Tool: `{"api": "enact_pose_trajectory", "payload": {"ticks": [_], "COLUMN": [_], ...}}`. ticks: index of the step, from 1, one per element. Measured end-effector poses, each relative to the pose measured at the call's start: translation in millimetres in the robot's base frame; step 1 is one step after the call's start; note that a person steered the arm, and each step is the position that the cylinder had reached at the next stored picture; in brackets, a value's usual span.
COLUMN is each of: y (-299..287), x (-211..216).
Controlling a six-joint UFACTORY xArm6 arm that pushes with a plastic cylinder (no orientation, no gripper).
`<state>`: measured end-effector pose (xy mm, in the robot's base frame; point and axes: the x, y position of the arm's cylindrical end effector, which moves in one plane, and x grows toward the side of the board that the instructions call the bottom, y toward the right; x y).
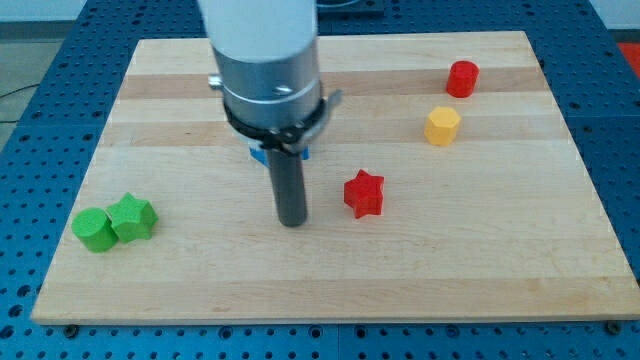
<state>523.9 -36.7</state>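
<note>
- My tip [292,222] down on the wooden board [500,270], near the board's middle, slightly toward the view's left; plain rod end, bare, holding nothing, touching no block.
- Nearest: red star block [364,193], just to the view's right of the rod and level with its lower part; clear strip of wood between them, so near but apart.
- Blue block [258,155] directly behind the rod toward the view's top, mostly hidden by the rod and the arm's grey collar; shape not readable, contact with the rod not judgeable.
- Toward the view's lower left, well apart from my tip: green star block [134,217] and green cylinder block [95,230], touching, sitting as a pair near the board's edge.
- Toward the view's upper right, well apart: yellow hexagonal block [442,126], and red cylinder block [462,78] above it, near each other, not touching.
- Board resting on a blue perforated table [30,130].
</note>
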Motion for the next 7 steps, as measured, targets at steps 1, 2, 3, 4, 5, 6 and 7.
{"api": "enact_pose_trajectory", "payload": {"ticks": [1,2,3,4,5,6,7], "y": [41,143,236,263,267,253,211], "x": [-17,-22,-45,-37,-78,-141,-161]}}
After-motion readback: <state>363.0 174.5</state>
